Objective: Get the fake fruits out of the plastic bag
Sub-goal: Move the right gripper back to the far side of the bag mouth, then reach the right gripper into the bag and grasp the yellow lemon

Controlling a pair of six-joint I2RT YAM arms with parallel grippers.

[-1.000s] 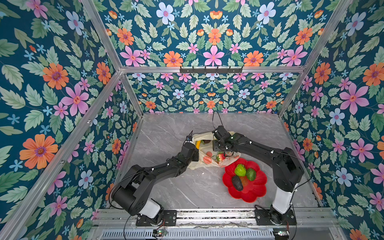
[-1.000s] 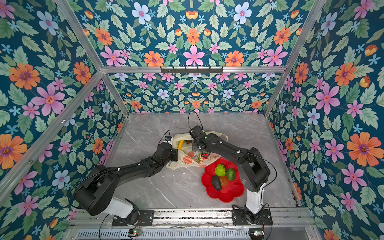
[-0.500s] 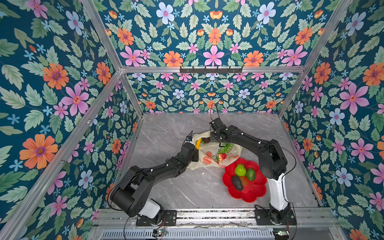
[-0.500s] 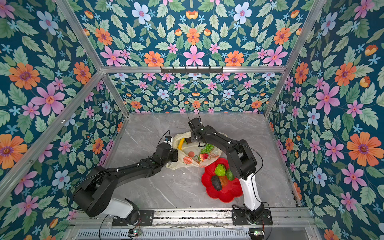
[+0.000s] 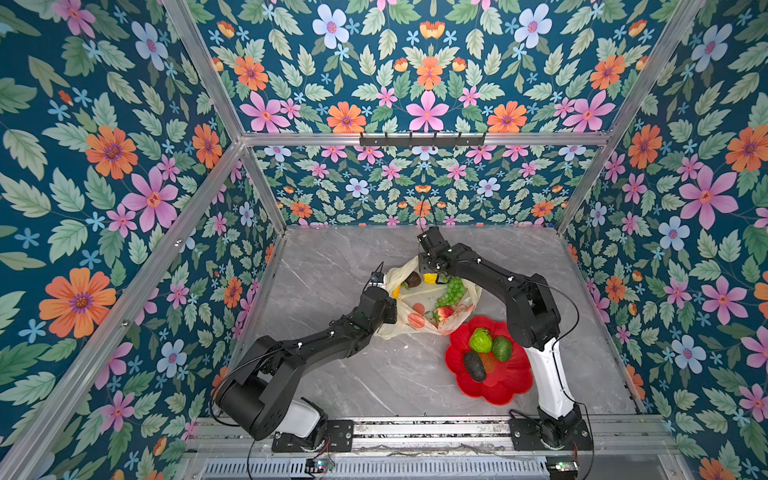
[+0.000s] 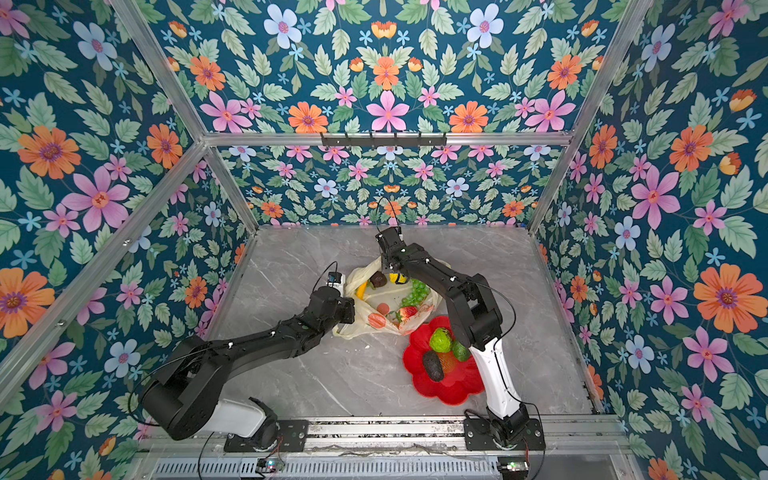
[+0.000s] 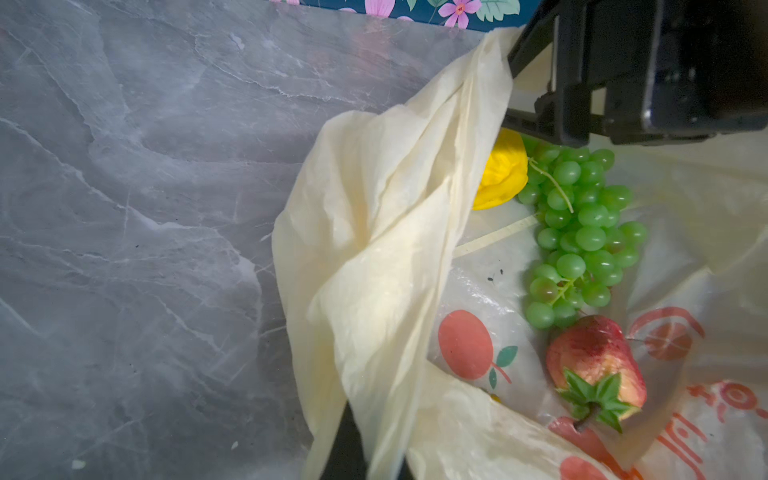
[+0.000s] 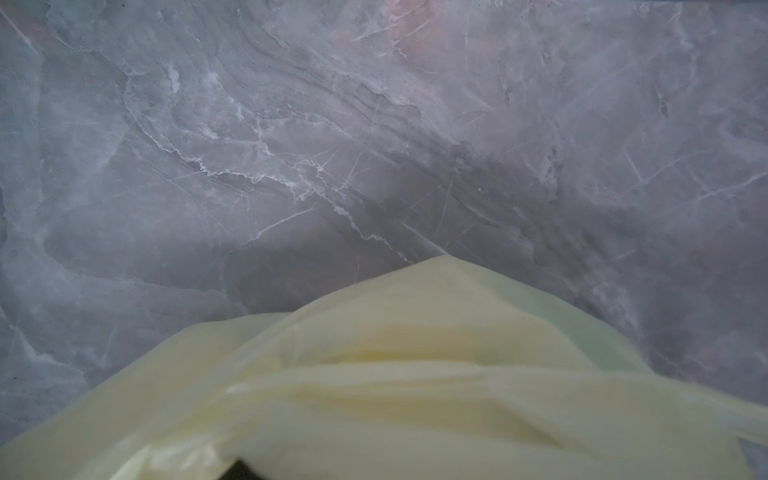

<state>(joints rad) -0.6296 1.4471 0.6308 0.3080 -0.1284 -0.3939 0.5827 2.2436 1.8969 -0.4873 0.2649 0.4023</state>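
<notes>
The plastic bag (image 5: pixel 432 305) lies open on the table in both top views. Inside it are a green grape bunch (image 7: pixel 582 232), a strawberry (image 7: pixel 594 365), a yellow lemon (image 7: pixel 500 170), a dark fruit (image 5: pixel 412 279) and a banana (image 5: pixel 397 289). My left gripper (image 5: pixel 394 309) is shut on the bag's near-left rim, whose film drapes over its jaws (image 7: pixel 349 453). My right gripper (image 7: pixel 509 95) hangs at the bag's far rim just above the lemon with its fingers apart. Its own wrist view shows mostly grey table, with bag film (image 8: pixel 415 374) across the bottom.
A red flower-shaped dish (image 5: pixel 511 388) sits right of the bag and holds two green bumpy fruits (image 5: pixel 481 340) and a dark avocado (image 5: pixel 474 365). The right arm's elbow (image 5: pixel 532 307) hangs over the dish's far side. Grey marble table (image 5: pixel 332 266) spreads around, with floral walls close by.
My right gripper has moved from the bag's middle back to its far rim, uncovering the grapes. The left gripper has kept its hold on the bag.
</notes>
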